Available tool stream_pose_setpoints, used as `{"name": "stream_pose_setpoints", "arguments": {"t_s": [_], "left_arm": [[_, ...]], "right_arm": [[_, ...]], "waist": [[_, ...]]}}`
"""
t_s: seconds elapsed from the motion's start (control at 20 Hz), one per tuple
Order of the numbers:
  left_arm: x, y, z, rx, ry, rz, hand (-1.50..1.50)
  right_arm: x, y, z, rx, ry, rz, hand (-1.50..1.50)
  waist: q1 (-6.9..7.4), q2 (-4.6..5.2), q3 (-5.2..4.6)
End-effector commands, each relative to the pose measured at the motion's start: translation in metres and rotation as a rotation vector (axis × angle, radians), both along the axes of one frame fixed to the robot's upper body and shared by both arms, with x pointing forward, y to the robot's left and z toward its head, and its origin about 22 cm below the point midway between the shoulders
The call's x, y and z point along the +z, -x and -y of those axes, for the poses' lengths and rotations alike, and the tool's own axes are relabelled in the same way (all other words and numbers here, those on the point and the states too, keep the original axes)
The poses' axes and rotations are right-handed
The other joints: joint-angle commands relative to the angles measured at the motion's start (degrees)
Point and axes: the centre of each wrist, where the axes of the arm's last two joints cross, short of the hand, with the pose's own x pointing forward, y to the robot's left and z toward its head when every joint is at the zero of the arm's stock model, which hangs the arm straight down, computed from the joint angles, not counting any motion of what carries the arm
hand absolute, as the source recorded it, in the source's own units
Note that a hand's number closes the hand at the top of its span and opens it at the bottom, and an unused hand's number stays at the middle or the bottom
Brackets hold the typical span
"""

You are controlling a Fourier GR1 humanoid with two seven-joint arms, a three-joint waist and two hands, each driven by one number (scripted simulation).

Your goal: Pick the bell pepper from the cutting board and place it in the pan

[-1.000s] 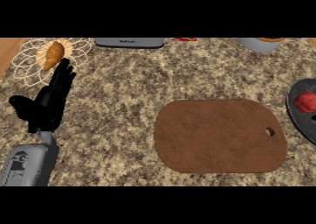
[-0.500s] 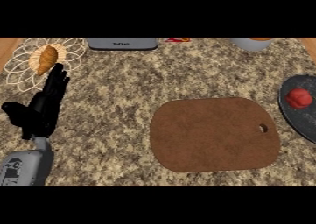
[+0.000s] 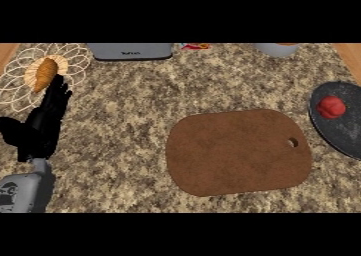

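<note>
So nearest the camera you've got the left hand [image 3: 41,125] at the left edge, fingers straight and relaxed, holding nothing, just parked there fingers-up. Compared with 1 second ago it sits a bit lower in view and closer to the left edge, but the whole scene has slid the same way, so that looks like the head moving, not the arm. The right hand isn't in the picture at all.

Middle of the surface [image 3: 131,100]: the cutting board [image 3: 238,152] is bare, nothing on it.

Over at the right edge, the bell pepper [image 3: 331,107] is sitting in the dark pan [image 3: 353,135], and more of that pan shows now than 1 second ago.

Farther back there's the wire basket [image 3: 20,87] with a croissant [image 3: 45,74] in it, top left.

My read: the place looks done, pepper's where it belongs.
</note>
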Motion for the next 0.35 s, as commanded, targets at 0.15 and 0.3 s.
{"name": "stream_pose_setpoints", "arguments": {"t_s": [0.15,0.3], "left_arm": [[-0.001,0.006,0.008,-0.01,0.007,0.0,0.0],[0.007,0.003,0.003,-0.01,0.002,-0.003,0.0]], "right_arm": [[-0.012,0.04,0.007,0.211,-0.139,0.09,-1.5],[0.002,0.052,0.014,0.205,-0.094,0.079,-1.5]], "waist": [[0.12,-0.26,0.06],[0.12,-0.21,0.03]]}}
